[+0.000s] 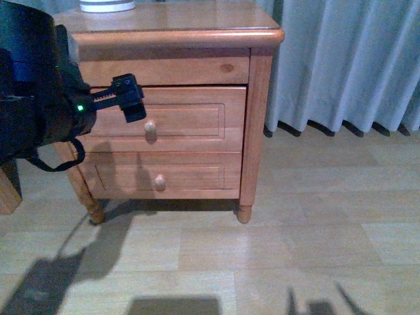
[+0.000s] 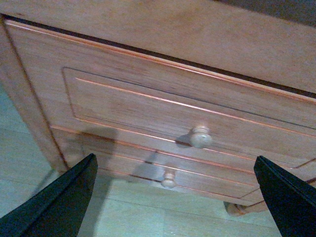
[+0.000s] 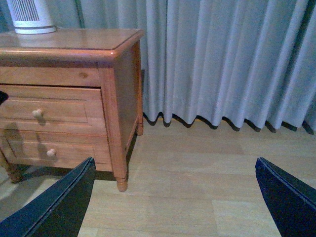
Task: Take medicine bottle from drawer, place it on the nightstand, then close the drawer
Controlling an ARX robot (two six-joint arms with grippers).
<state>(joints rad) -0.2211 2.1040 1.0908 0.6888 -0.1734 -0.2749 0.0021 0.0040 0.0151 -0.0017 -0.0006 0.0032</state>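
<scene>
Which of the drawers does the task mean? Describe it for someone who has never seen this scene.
Find the orange-brown nightstand standing in front of the pale curtain. Its front has two drawers, each with a round knob, and the one meant is the upper drawer. It is about as tall as the lower drawer beneath it.

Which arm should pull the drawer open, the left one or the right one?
Left. The left gripper hangs open right in front of the drawer, close to its knob. The right gripper sits farther back and off to the side, looking mostly at the curtain.
</scene>
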